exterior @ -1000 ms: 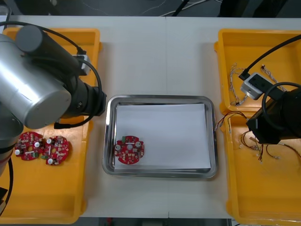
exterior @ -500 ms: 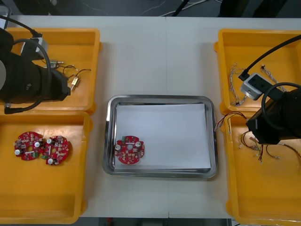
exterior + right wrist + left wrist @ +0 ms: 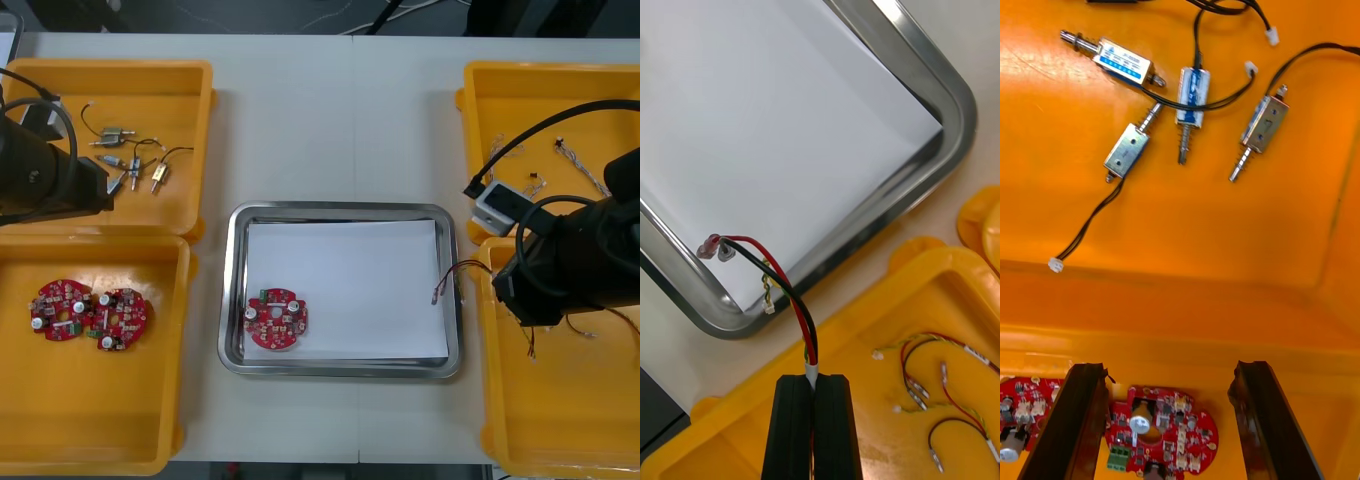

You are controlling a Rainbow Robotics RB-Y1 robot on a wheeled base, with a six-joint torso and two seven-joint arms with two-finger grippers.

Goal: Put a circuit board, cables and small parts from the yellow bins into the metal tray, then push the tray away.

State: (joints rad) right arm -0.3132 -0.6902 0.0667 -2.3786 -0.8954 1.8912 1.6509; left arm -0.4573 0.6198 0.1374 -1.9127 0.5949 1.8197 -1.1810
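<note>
R gripper (image 3: 813,384) was clamped on a red/black cable (image 3: 775,281), fingers (image 3: 794,420) nearly together w/ the cable's end pinched between them. It sat over the edge of the R near bin (image 3: 865,322), just beside the tray (image 3: 340,212). The cable's free ends hung past the tray's R rim, above the white inside. One board (image 3: 277,320) lay in the tray's near-L corner. More cables (image 3: 940,390) lay loose in the R near bin.

L gripper (image 3: 1169,371), fingers (image 3: 1075,420) wide apart & holding nothing, hovered over the wall between the two L bins. Small parts (image 3: 1187,97) lay in the far L bin (image 3: 190,100), and two boards (image 3: 120,320) lay touching in the near one.
</note>
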